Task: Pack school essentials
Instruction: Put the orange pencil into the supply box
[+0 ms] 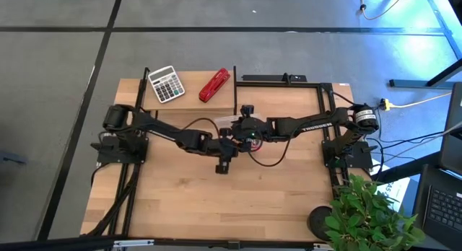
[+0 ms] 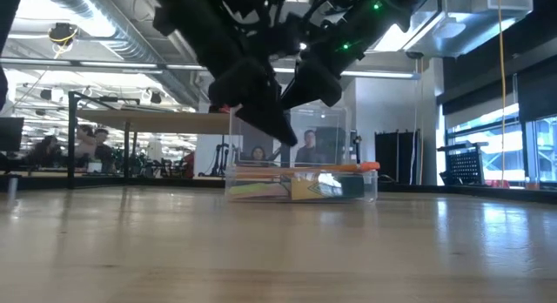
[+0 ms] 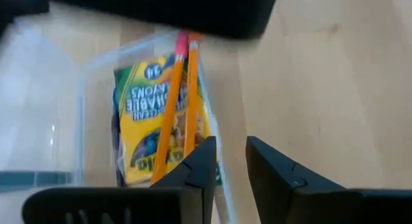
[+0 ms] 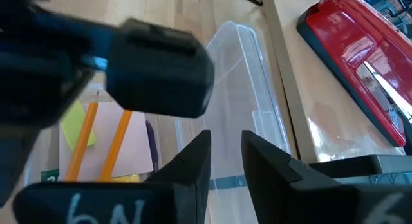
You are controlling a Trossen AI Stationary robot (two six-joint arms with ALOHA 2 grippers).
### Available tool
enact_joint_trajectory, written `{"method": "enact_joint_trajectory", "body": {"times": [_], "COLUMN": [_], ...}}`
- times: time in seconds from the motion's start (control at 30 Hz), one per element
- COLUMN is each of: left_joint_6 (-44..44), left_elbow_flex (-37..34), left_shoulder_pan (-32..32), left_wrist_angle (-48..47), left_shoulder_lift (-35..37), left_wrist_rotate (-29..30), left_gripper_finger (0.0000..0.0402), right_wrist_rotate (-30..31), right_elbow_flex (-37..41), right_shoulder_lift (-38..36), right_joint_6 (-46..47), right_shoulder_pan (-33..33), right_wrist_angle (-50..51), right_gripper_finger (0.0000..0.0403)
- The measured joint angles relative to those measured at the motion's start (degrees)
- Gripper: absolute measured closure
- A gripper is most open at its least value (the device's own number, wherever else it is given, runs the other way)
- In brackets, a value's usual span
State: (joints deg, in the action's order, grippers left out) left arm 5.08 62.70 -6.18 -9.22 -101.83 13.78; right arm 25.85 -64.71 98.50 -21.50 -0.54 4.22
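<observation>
my left end effector [image 3: 228, 169] and right end effector [image 4: 225, 159], both narrowly parted and empty, hover over the clear box [image 2: 300, 179]; the orange pencils [image 3: 174, 108] lie lengthwise inside.

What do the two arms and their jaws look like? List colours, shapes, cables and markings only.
Both arms are black, built of slim jointed links. The right arm carries white lettering along one link, and black cables run along both. The left arm looks the same, without readable lettering. The left gripper and right gripper each end in two flat, dark, blade-like jaws. Green indicator lights glow on the arms in the low view.
</observation>
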Motion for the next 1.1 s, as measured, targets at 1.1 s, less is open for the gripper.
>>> {"method": "enact_joint_trajectory", "body": {"times": [1.1], "left_joint_6": [1.6], "left_elbow_flex": [-2.4], "left_shoulder_pan": [1.6], "left_wrist_angle": [1.5], "left_shoulder_lift": [-3.7], "left_wrist_rotate": [6.3], "left_gripper_finger": [0.0324], "right_wrist_rotate": [0.0], "right_elbow_flex": [0.0], "right_shoulder_lift": [0.0], "right_joint_6": [0.0], "right_shoulder_pan": [0.0], "right_wrist_angle": [-0.3], "right_gripper_finger": [0.0313]}}
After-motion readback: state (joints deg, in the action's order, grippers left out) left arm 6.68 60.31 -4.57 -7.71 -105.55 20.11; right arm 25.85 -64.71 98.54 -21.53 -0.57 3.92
